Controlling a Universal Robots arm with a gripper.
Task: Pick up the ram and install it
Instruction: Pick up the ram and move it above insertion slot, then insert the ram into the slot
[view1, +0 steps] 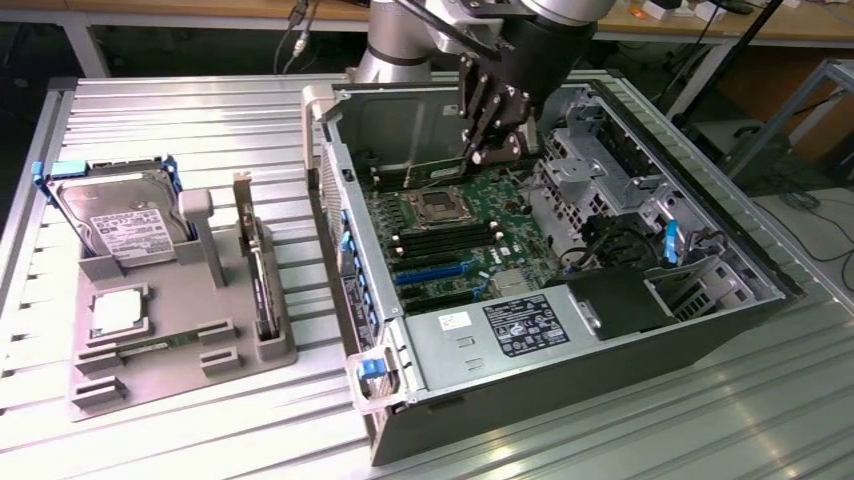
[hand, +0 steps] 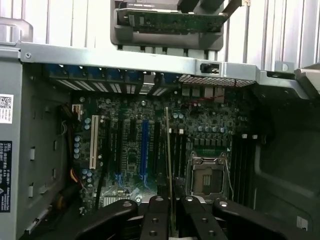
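The ram (view1: 420, 175) is a thin greenish stick held level inside the open computer case (view1: 400, 330), above the motherboard (view1: 461, 250). My gripper (view1: 486, 150) is shut on it from above. In the wrist view the ram (hand: 168, 150) shows edge-on as a thin line rising between the black fingers (hand: 155, 215), with my gripper (hand: 171, 205) closed around it. It hangs over the dark memory slots (hand: 179, 150) beside the empty processor socket (hand: 207, 175) and is still clear of the board. More memory slots (view1: 434, 240) lie on the near side of the socket (view1: 438, 205).
A grey fixture tray (view1: 174, 380) on the exterior view's left holds a hard drive (view1: 120, 225), a square silver processor (view1: 118, 312) and an upright expansion card (view1: 256, 275). The case wall and drive cage (view1: 587, 160) crowd the gripper.
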